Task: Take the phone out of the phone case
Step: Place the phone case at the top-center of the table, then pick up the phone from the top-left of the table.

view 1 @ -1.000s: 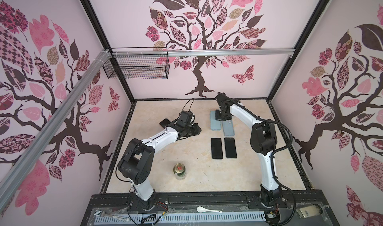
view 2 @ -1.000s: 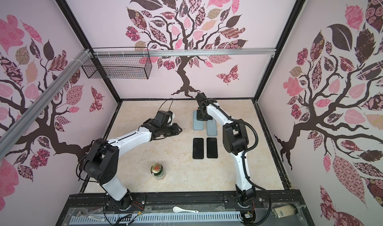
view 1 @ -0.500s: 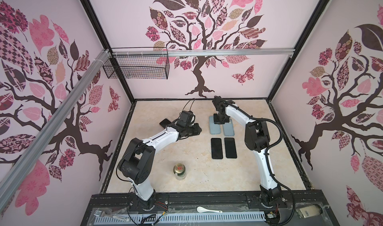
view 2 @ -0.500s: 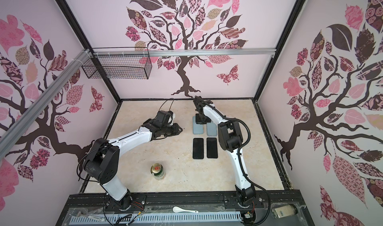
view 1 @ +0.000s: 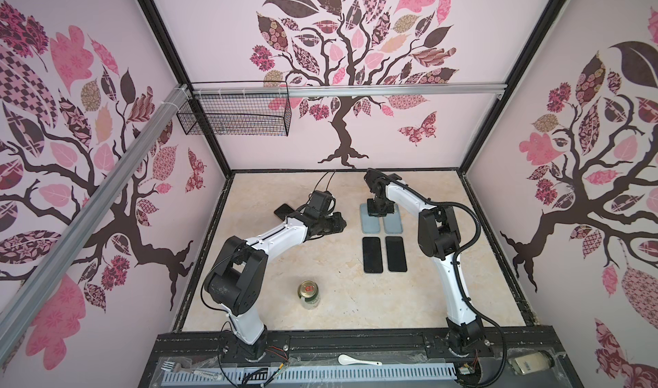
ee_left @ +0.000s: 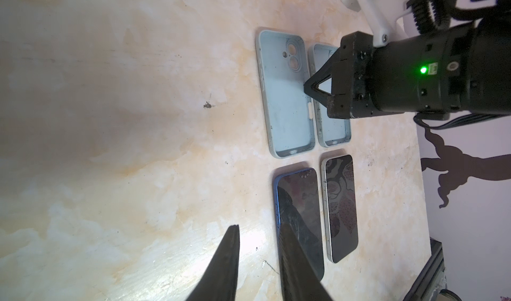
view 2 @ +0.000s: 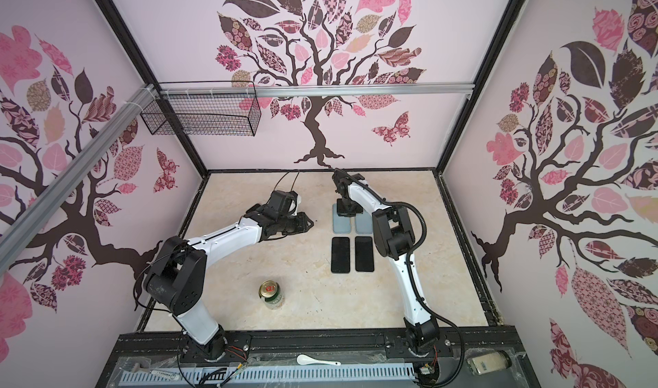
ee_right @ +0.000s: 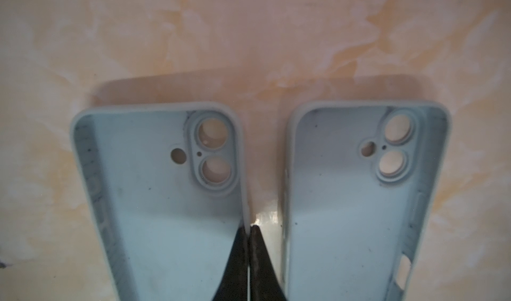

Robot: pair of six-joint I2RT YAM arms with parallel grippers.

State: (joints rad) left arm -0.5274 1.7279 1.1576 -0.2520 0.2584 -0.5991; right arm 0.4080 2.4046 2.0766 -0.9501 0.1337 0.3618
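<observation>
Pinching the inner long wall of the pale blue case (ee_right: 166, 216): right pincer (ee_right: 250, 228) is closed to a hairline. One finger sits inside the shell, the other in the gap toward the second pale blue case (ee_right: 345, 216).

- Both cases lie flat on the tabletop (view 1: 338, 308), open side up and side by side, just apart. The camera cutouts point toward the back wall. Both shells are empty.
- The gripped case is the one on the robot's left. The right arm comes down on it steeply from above.
- Both phones are out of the cases and screen up. The blue-rimmed phone (ee_left: 298, 203) and silver-rimmed phone (ee_left: 340, 203) lie parallel, just apart, each on the near side of one case and in line with it. Neither phone touches a case.
- Left pincer (ee_left: 260, 227) is partly open with nothing between the fingers. It points toward the phones and cases, to their left. One finger overlaps the blue-rimmed phone in the left wrist view; I can't tell whether it touches.
- A dark flat object (view 1: 283, 211) lies behind the left arm. I can't tell whether it's a phone.
- A green can (view 1: 308, 293) stands upright near the front, well apart from the phones.
- A white spoon (view 1: 358, 360) lies on the front rail.
</observation>
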